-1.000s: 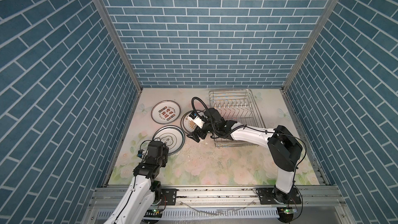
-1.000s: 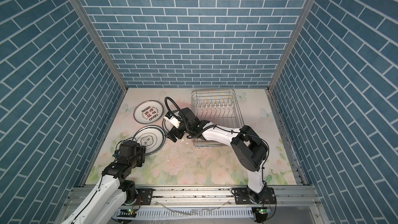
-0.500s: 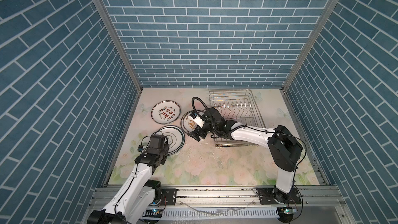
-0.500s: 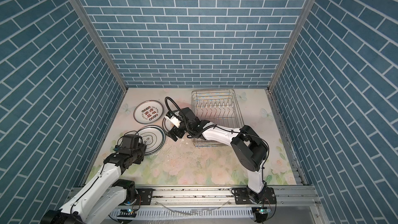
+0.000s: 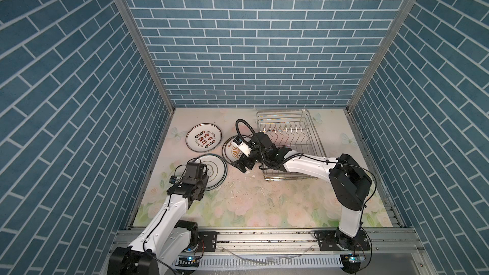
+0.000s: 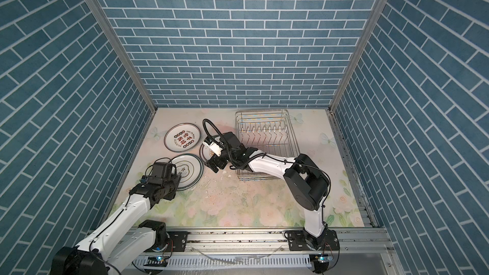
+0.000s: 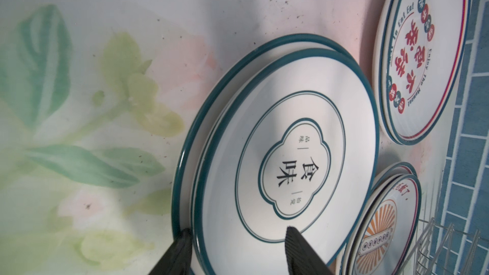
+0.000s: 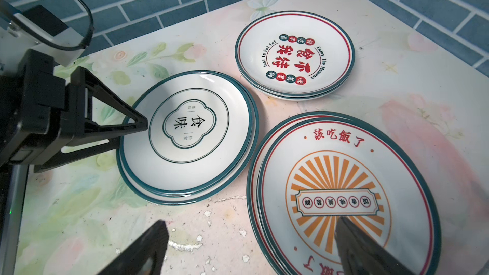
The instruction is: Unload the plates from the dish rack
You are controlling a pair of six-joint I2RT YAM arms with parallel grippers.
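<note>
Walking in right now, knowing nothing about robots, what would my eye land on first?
Three stacks of printed plates on the flowery table: the red-character stack, the flower-outline stack and the sunburst stack. To their right in both top views, the silver dish rack shows only bare prongs. The left hand straddles the flower-outline stack's rim, and the right hand hangs open over the sunburst stack's edge.

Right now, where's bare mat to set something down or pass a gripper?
Free: the wide front mat, from its near edge up to the dish rack; also the strip between rack and right wall. Crowded: back left, where the red-character stack, flower stack and sunburst stack sit close, with the left gripper and right gripper at them.
</note>
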